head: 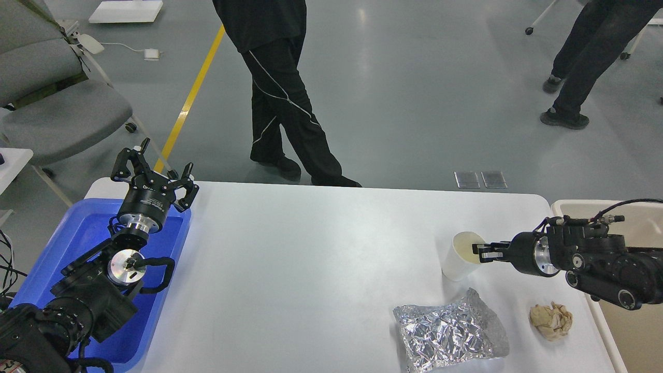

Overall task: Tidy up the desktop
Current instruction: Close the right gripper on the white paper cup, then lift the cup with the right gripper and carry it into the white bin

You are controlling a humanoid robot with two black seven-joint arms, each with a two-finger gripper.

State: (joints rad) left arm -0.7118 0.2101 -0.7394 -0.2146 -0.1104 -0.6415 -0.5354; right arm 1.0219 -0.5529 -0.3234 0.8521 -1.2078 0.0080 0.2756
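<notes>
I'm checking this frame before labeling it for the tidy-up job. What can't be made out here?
- Blue tray, head view: its floor is mostly hidden by the left arm.
- Beige bin: cut off by the right edge and covered by the right arm.
- Right pincer: fingertips at the paper cup rim, grip unclear.
- Foil bag: bottom cut off by the frame edge.

Both arms are black with rounded joint housings and polished silver rings at the wrists. Thin black cables loop along them. The left claw has black linked fingers on a cylindrical base bearing small white lettering.
</notes>
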